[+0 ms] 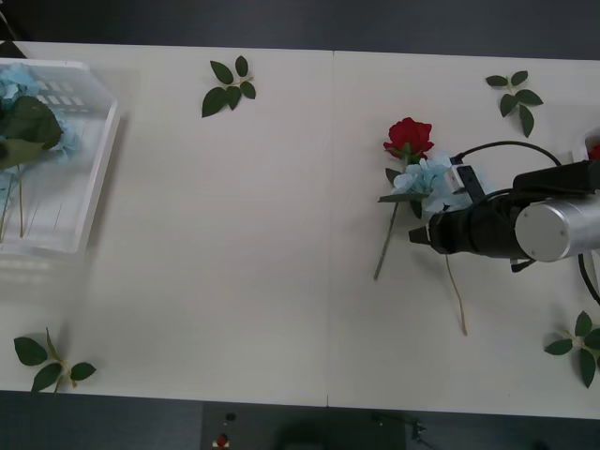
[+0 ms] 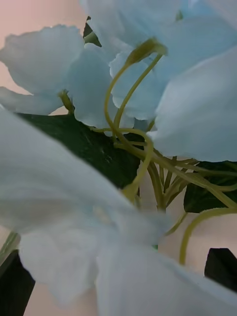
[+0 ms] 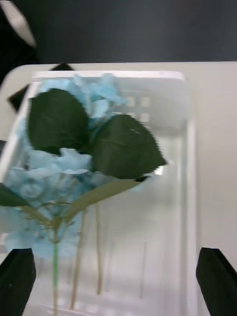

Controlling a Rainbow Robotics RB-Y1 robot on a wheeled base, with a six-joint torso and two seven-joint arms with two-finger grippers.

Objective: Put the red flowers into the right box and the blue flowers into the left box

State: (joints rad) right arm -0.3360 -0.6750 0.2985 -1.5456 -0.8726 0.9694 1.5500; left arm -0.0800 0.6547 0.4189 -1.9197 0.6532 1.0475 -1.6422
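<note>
Directly before the open right hand point(image 1: 419, 234), the blue flower point(image 1: 427, 178) overlaps a red rose point(image 1: 409, 137), so closing may snag both.

Left box point(image 1: 89, 178) at far left of the table point(image 1: 234, 234), blue flowers point(image 1: 23, 122) lying in it, stems toward the near side. One leaf sprig point(image 1: 228, 86) far, right of the box; another point(image 1: 52, 361) near the left near edge. Right of centre, a rose point(image 1: 409, 137) lies with its stem running near-left; a blue flower point(image 1: 427, 178) lies just near of it, touching, stem running near-right. Right gripper point(image 1: 419, 234) just beside that bloom, arm reaching in from the right. Sprigs at far right point(image 1: 516, 97) and near right point(image 1: 579, 345).
</note>
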